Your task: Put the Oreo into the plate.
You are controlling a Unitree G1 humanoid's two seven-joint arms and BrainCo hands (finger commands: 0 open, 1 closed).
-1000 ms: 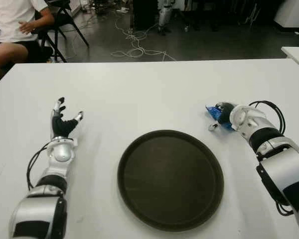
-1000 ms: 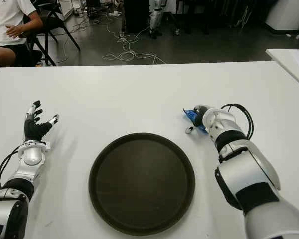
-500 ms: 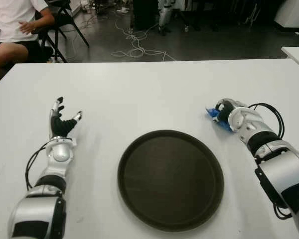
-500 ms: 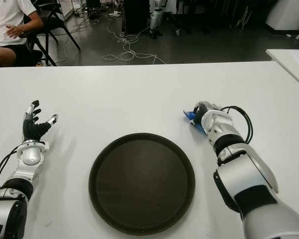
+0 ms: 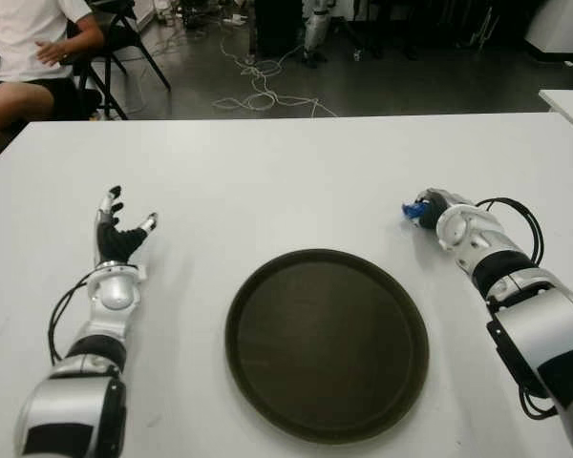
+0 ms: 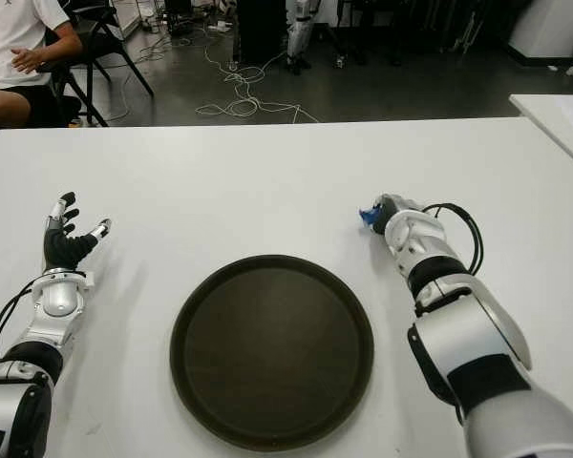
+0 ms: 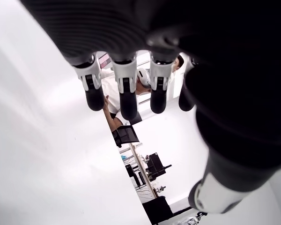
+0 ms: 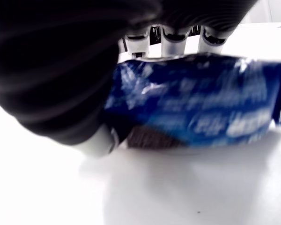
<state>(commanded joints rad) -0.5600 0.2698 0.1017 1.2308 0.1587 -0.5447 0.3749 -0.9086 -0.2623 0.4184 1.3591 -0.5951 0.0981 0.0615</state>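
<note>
Robot hand on my right [image 5: 430, 210] had its fingers curled over the blue Oreo packet [image 8: 201, 110], which lay on the white counter [image 5: 286, 181] beyond the empty plate [image 5: 327, 343]. I judged it light, crinkly, slippery and breakable inside, best pinched across its width; my left robot hand [image 5: 119, 234] showed open left of the plate.

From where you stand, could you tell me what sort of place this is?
Probably a robotics lab: loose cables trail over the dark floor, a person sits on a folding chair behind the white table, and another robot's legs stand at the back.
</note>
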